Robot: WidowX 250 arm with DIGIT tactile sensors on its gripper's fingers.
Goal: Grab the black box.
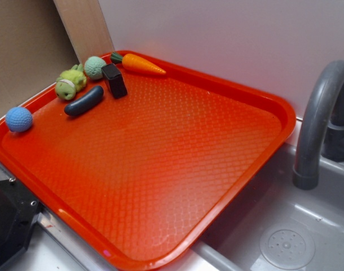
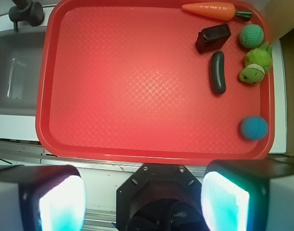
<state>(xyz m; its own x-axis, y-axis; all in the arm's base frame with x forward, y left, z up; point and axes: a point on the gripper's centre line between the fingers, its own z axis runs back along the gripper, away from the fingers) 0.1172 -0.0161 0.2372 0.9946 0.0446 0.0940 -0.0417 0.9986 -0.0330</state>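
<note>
The reach has not begun. In the wrist view the pincer hangs wide open at the bottom of the frame, holding nothing. The black box stands on the red tray at upper right, beside the dark sausage toy. Next, I judge, it must travel there and straddle the box.

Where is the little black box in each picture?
Exterior: the black box is near the top left, on the red tray's far end.
Wrist: the black box is at the upper right.
Shared landmark: the toy carrot lies right next to it in both.
</note>
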